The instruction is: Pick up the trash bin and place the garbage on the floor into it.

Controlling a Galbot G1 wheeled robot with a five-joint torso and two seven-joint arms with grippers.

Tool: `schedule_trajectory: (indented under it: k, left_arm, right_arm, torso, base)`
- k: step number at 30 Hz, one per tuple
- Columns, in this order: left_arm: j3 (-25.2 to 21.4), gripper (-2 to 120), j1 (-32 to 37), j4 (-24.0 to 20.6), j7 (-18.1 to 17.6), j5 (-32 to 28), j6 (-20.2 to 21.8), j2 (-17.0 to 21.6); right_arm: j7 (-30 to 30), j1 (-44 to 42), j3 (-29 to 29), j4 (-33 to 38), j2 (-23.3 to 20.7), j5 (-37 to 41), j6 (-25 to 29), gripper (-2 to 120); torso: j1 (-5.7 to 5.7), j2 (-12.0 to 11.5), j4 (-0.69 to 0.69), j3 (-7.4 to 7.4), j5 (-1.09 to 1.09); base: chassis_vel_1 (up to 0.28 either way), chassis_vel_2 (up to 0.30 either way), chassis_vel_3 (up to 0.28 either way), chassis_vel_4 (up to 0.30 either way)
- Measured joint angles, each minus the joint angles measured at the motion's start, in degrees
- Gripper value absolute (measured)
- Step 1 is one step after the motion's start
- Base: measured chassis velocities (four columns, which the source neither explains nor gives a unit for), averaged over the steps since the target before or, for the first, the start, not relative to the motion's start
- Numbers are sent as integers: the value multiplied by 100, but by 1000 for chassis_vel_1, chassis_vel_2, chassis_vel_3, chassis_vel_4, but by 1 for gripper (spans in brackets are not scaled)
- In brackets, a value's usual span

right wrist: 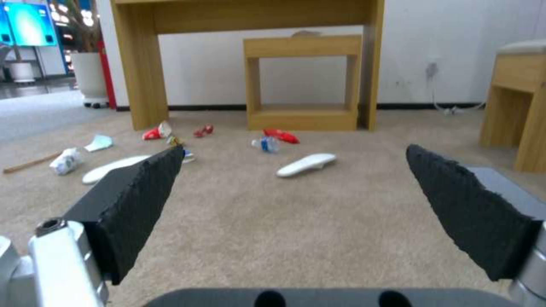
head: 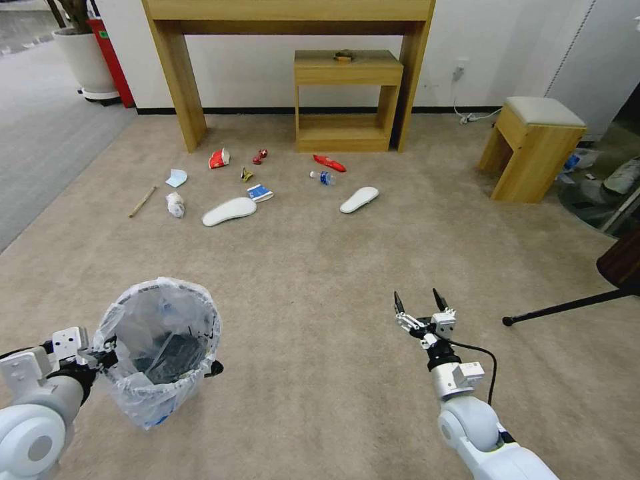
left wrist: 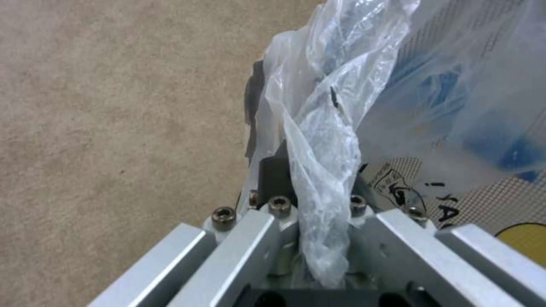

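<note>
Trash bin point(head: 160, 350), light-coloured, lined with crinkly clear plastic bag point(left wrist: 324, 140): sits at the robot's near left, held at its rim by the left gripper point(head: 107, 360). Left wrist view shows the bag's folded edge bunched between the closed-in jaws, bin wall just beyond. Whether the bin's base touches the carpet cannot be told.

Right gripper point(head: 420, 303): low over the beige carpet point(head: 320, 280) on the robot's right, fingers spread wide, nothing between them. Black pads point(right wrist: 142, 200) point toward the litter.

Garbage lies scattered on the carpet well ahead, in front of the wooden table point(head: 287, 20) and small shelf unit point(head: 347, 100):
- red paper cup point(head: 219, 159), on its side
- small red wrapper point(head: 260, 156); longer red wrapper point(head: 329, 163) to its right
- clear bottle point(head: 323, 177), just beside the long wrapper
- blue-white carton point(head: 260, 193)
- pale-blue mask point(head: 177, 178)
- crumpled white paper point(head: 175, 205)
- stick point(head: 142, 201), farthest left
- two white slippers: one point(head: 229, 211) near the carton, the other point(head: 359, 199) apart, to the right

Wooden stool point(head: 533, 150) stands at far right, near the wall.
</note>
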Motion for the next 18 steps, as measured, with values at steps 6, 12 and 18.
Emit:
schedule_trajectory:
  k: [6, 12, 18]
  left_arm:
    - [-53, 0, 98, -80, 78, 131, -8, -148]
    - [-119, 0, 168, -101, 121, 176, -31, -195]
    - [-132, 0, 205, -112, 145, 223, -50, -228]
  right_arm:
    - [33, -56, 22, 19, -15, -45, 61, 100]
    - [108, -45, -4, 59, 12, -23, 36, 100]
    - [224, -3, -12, 80, 37, 8, -10, 99]
  torso:
    - [0, 0, 0, 0, -1]
    - [0, 0, 0, 0, -1]
    - [0, 0, 0, 0, -1]
  base:
    - [0, 0, 0, 0]
    - [0, 0, 0, 0]
    - [0, 0, 0, 0]
